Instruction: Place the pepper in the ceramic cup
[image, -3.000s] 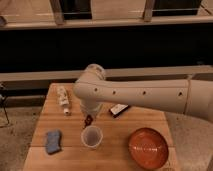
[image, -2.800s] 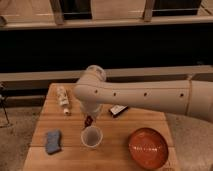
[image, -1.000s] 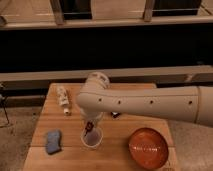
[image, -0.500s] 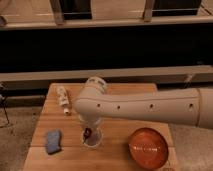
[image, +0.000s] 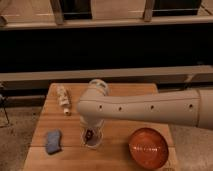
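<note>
the arm (image: 150, 107) is the biggest thing here, a thick pale limb reaching in from the right across the wooden table (image: 125, 90). over the last few seconds it has swung further forward, so its elbow now hangs right above the front middle of the table, where earlier it sat further back and left the cup in plain sight.

next in size is the orange bowl (image: 148, 148), front right, unmoved through all of this. the blue sponge (image: 53, 141) lies front left and a pale bottle (image: 63, 97) lies on its side at the back left; both are where they were.

the ceramic cup (image: 92, 141) stands just under the arm's end, and the gripper (image: 90, 133) has come over its mouth, still above the rim. the dark red bit there looks like the pepper (image: 89, 133), at or just within the cup's opening. whether the jaws are clamped on it or already parted, i cannot tell; the arm hides too much.

judging from this, the carry is over and the placing is in hand: the pepper has gone from hanging above the cup to sitting at its mouth. what looks left is lifting clear without tipping the cup.
</note>
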